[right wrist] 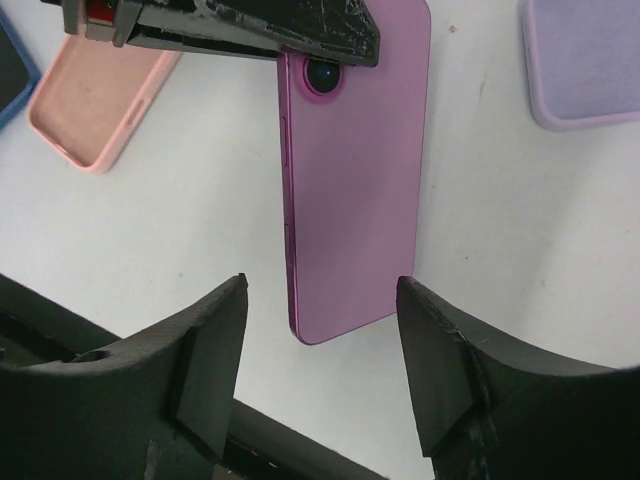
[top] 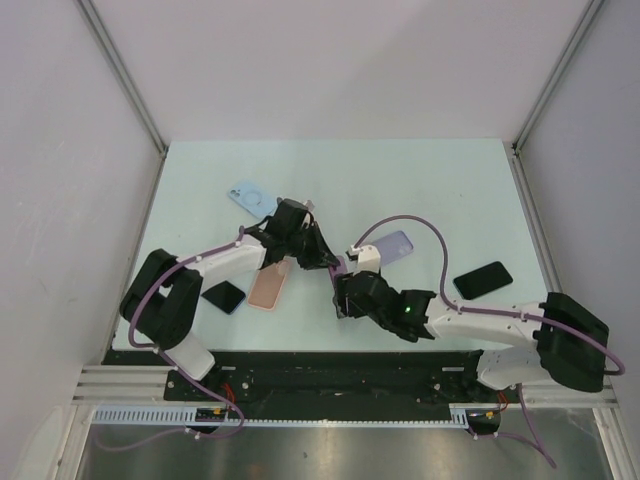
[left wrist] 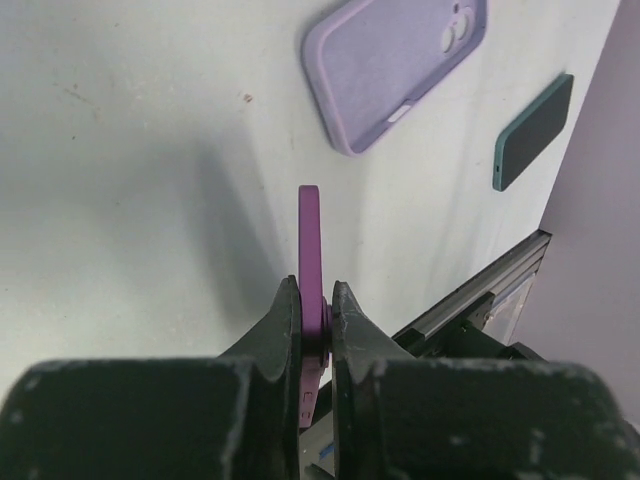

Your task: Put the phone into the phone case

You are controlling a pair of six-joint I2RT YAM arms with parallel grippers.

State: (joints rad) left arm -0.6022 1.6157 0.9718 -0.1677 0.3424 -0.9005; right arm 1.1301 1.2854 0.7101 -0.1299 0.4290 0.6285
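My left gripper (left wrist: 316, 300) is shut on the purple phone (left wrist: 310, 240), pinching it near its camera end and holding it edge-on above the table. In the right wrist view the phone (right wrist: 355, 170) hangs flat-faced, with the left fingers (right wrist: 250, 30) clamped across its top. My right gripper (right wrist: 320, 281) is open, its jaws standing either side of the phone's lower end without touching it. From above, both grippers (top: 325, 258) (top: 345, 290) meet at the phone (top: 338, 266) mid-table. An empty lilac phone case (top: 395, 245) lies just right of them.
A pink case (top: 269, 285) lies left of the grippers, with a dark phone (top: 223, 296) beside it. A light blue case (top: 250, 197) lies further back. A dark phone (top: 482, 279) sits at the right. The black rail (left wrist: 480, 290) runs along the near edge.
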